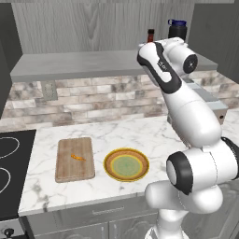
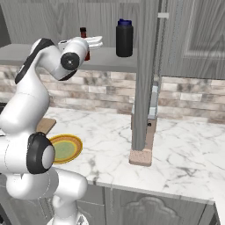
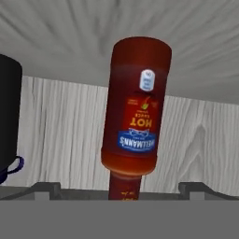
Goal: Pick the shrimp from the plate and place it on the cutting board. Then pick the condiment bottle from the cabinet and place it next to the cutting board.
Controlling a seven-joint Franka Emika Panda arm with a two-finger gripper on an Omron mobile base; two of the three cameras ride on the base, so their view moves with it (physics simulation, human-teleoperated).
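Up on the cabinet (image 1: 70, 65), the arm reaches toward the bottle (image 3: 136, 107), which stands upright on the grey shelf against the wood-grain backing, beside a larger black bottle (image 2: 124, 38) with a blue lid. Seen from the hand, the gripper (image 3: 119, 189) has its fingertips (image 3: 46, 189) spread wide either side of the bottle's neck, clasping nothing. Below, the shrimp (image 1: 77, 157) lies on the board (image 1: 74, 158), just left of the plate (image 1: 126, 165).

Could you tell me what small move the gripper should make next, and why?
Probably ease forward toward the condiment bottle until its body sits between the fingers, then close. The shrimp already lies on the cutting board, and in the hand view the bottle stands close ahead on the cabinet, apparently not yet gripped.
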